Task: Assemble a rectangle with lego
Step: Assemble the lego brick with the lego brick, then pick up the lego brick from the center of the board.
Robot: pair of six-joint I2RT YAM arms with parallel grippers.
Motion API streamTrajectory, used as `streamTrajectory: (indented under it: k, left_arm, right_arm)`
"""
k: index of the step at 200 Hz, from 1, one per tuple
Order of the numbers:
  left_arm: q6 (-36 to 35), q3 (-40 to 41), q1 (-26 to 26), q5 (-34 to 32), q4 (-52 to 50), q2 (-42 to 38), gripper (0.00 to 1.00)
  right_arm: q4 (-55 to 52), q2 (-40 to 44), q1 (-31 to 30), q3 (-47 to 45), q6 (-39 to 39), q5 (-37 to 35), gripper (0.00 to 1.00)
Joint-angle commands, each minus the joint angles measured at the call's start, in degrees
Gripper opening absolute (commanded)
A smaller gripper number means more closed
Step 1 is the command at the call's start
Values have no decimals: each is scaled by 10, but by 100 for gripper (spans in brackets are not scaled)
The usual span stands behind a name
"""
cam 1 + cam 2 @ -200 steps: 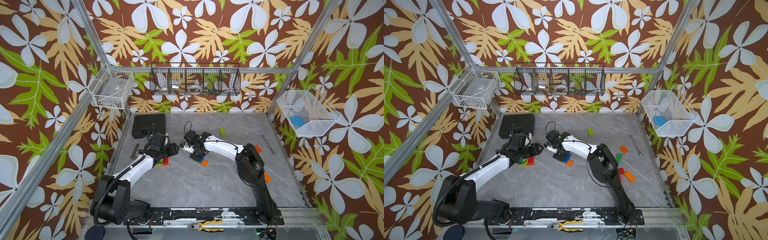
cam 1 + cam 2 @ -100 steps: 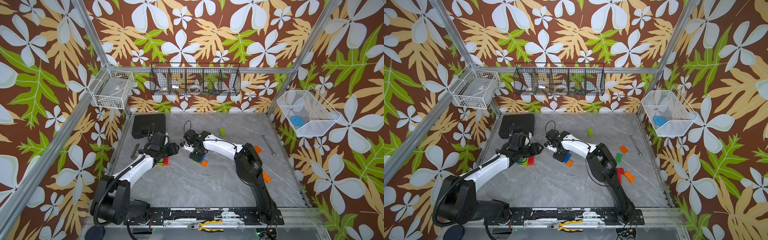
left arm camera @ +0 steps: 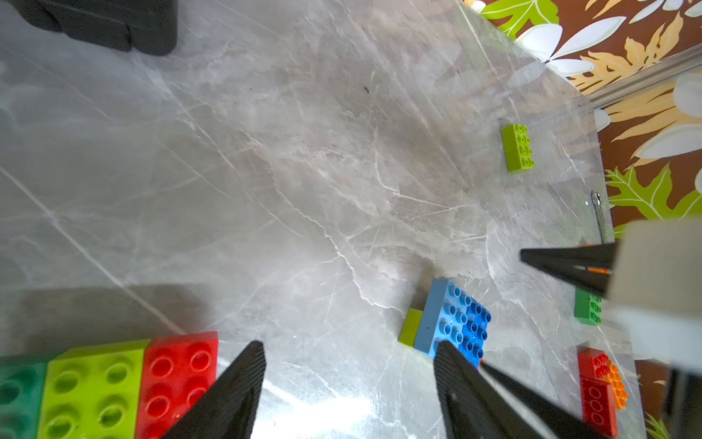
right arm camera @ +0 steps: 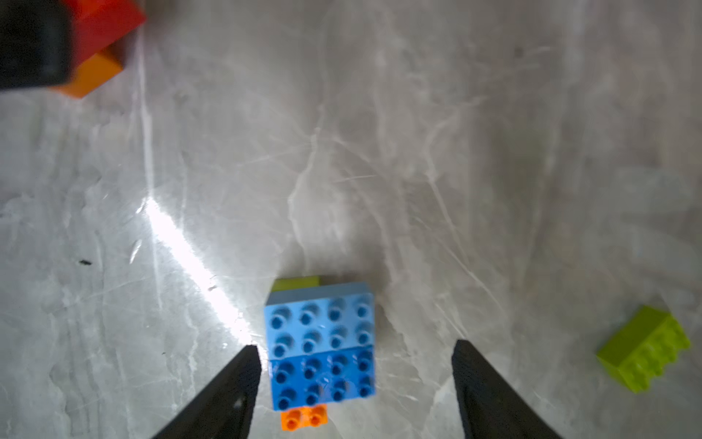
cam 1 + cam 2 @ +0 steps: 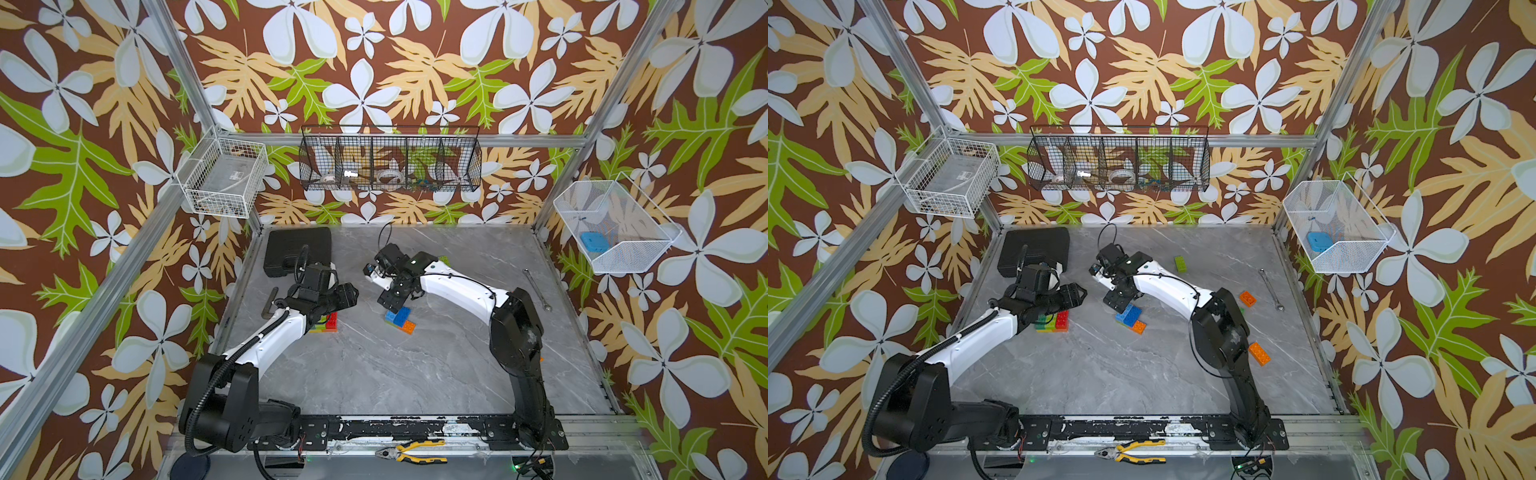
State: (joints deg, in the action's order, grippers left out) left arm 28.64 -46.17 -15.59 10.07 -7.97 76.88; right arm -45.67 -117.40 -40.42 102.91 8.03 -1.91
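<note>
Two part-built lego pieces on the table [image 5: 374,374].

**Left gripper** [image 3: 347,380]: jaws spread, nothing between them. It stands just right of the row [image 3: 91,391], left of centre: dark green, lime and red bricks abutted, studs up.

**Right gripper** [image 4: 356,345]: jaws spread and empty, hanging over the blue stack [image 4: 321,349] at table centre. The stack is two blue bricks butted into a square, seated on a lime and an orange brick that jut out at opposite ends.

**Probable step:** clearing both pieces to fetch a loose brick. Both fingers stand well above the stack, so the wrist need not rise straight up. A sideways sweep would pass clear over the light stack.

**Spares:** a lime brick [image 5: 1180,263] lies far and orange bricks [image 5: 1247,298] lie right, well apart from both pieces.
</note>
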Motion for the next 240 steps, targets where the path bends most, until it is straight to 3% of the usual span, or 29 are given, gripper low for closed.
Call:
streamTrajectory:
  k: [1,31,58,93,113,135,165,193,225,240]
  left_arm:
    - [-20,-11,-35,-77,5,-10,82]
    - [-54,-37,-151,-192,14,19,89]
    - [-45,-48,-203,-193,46,46,91]
    - [-35,-52,-219,-181,64,56,92]
    - [-42,-47,-219,-185,60,52,91]
    - [-48,-40,-219,-189,59,48,89]
    - [-45,-41,-219,-177,54,51,78]
    - [-41,-46,-218,-172,50,53,70]
    - [-40,-44,-218,-185,49,42,68]
    - [-39,-41,-218,-189,54,37,68]
  right_arm:
    - [87,34,82,-38,-147,-41,74]
    - [85,-10,176,-2,-214,-119,71]
    - [70,-95,199,81,-221,-136,69]
    - [45,-178,201,163,-222,-173,67]
    - [36,-211,210,182,-227,-153,63]
    - [46,-227,219,174,-229,-116,54]
    - [55,-233,226,160,-237,-84,37]
    - [75,-187,224,83,-264,-66,23]
    - [163,-6,195,-172,-331,-82,15]
    - [181,84,164,-284,-380,-111,16]
